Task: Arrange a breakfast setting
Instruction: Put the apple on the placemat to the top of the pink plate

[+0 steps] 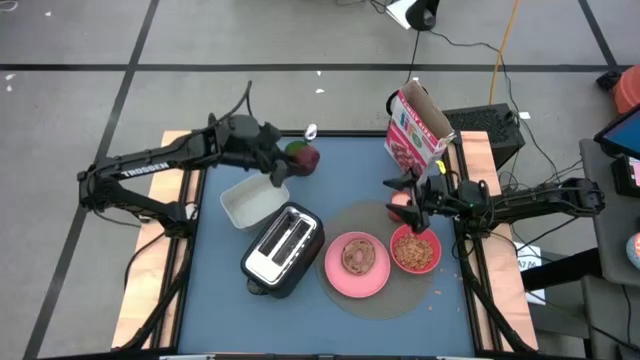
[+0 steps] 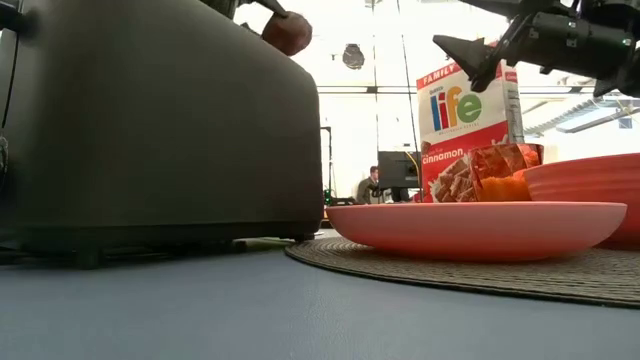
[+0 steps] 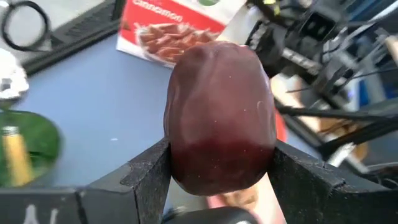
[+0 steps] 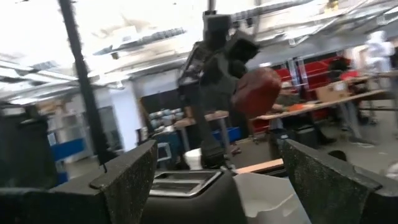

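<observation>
Toaster (image 1: 283,249), white container (image 1: 253,200), cereal box (image 1: 417,132), round woven placemat (image 1: 380,297).

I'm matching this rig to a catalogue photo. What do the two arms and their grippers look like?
Both arms are dark, slim and jointed. The left arm carries white TROSSEN lettering along its link. Black cables trail from the right arm. Each ends in two flat, dark, wedge-shaped fingers with a speckled, rough-looking surface.

In the low view the toaster (image 2: 150,120) is cut by the picture's edge and sits below the dark red fruit (image 2: 288,32).
</observation>
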Motion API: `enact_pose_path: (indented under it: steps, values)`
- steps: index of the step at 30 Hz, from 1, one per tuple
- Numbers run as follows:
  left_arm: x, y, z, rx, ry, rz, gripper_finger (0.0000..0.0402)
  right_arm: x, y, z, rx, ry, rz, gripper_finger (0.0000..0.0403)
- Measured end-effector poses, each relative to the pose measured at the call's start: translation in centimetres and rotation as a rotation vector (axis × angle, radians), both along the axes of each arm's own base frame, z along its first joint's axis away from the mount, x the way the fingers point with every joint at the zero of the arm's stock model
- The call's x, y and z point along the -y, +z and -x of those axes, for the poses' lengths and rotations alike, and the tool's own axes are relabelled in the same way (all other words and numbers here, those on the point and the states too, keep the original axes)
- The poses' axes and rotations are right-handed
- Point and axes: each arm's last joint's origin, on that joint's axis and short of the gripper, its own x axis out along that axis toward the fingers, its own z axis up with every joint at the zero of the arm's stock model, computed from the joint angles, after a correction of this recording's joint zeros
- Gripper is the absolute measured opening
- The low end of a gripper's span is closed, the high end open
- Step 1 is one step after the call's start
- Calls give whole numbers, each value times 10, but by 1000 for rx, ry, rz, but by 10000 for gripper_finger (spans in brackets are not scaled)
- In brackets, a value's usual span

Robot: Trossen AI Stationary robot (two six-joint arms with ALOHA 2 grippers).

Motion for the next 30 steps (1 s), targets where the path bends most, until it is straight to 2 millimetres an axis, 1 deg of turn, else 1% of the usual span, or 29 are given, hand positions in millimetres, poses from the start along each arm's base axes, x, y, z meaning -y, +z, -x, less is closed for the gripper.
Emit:
enact_pose_path:
  steps: [3,8,10,12,13,15,17,18,20,23,30]
  values:
    - [8,2,-4,35,-29,52,243,-3,4,-1,10,57,22,336]
    - [24,-5,-18,27,-114,132,243,-11,20,-7,43,137,133,336]
    - [31,-6,-26,50,-159,159,243,-13,26,-11,22,139,178,336]
    - [38,-13,-33,20,-206,194,243,-15,30,-16,-27,138,218,336]
    - [42,-16,-39,32,-237,203,243,-15,32,-18,-53,139,236,336]
    - [48,-18,-45,45,-287,225,243,-17,34,-22,-99,145,259,336]
    - [54,-20,-52,62,-320,236,243,-18,38,-25,-109,147,273,336]
    - [56,-20,-56,80,-334,233,243,-18,38,-25,-110,150,275,336]
    - [60,-26,-61,63,-353,246,243,-19,40,-26,-105,150,287,336]
    - [65,-31,-71,89,-391,263,243,-19,40,-26,-102,144,313,336]
    - [72,-44,-91,111,-429,335,243,-21,35,-31,-114,158,401,336]
